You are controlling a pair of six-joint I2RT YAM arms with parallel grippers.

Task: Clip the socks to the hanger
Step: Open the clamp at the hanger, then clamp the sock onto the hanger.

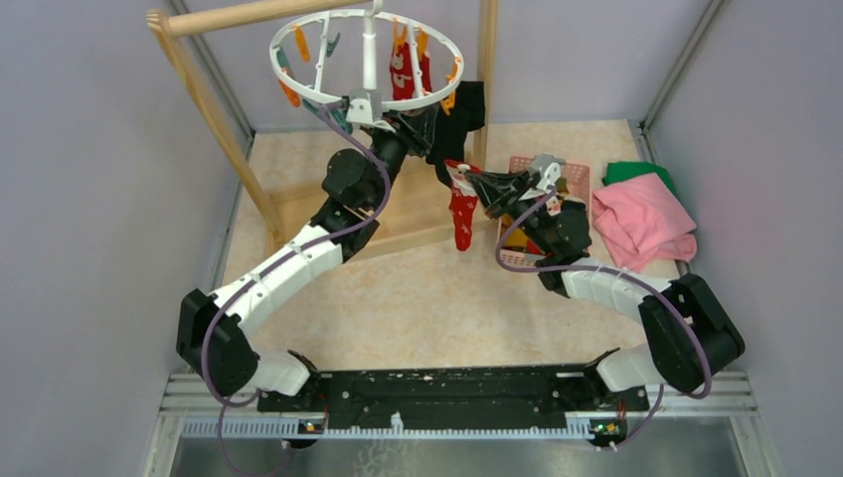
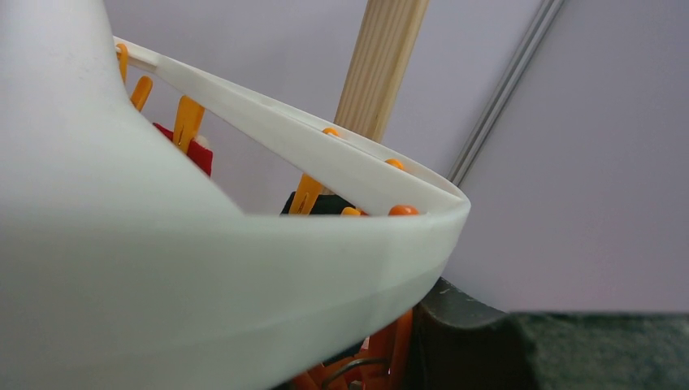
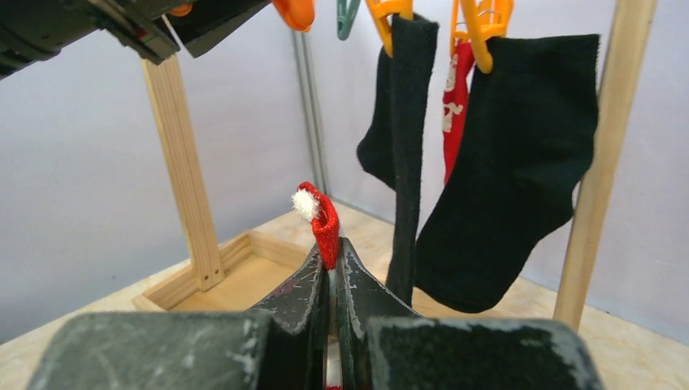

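Right gripper [image 3: 333, 272] clamped on red sock [image 3: 327, 223] at cuff. Sock is near hanger [image 2: 325, 142], not yet clipped. Left gripper [image 1: 398, 119] up among clips [image 2: 307, 193]; jaws partly apart. Your risks: thin pinch slips and sock drops; left nudges hanger, it swings, clip misses cuff.

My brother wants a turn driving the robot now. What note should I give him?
Left tool: up at the hanger rim, by the orange clips; jaws partly open.
Right tool: shut on a red sock, raised below the hanger.
Done: two black socks and one red patterned sock hang clipped.
Left: clip the held sock, then check the pink basket for more.
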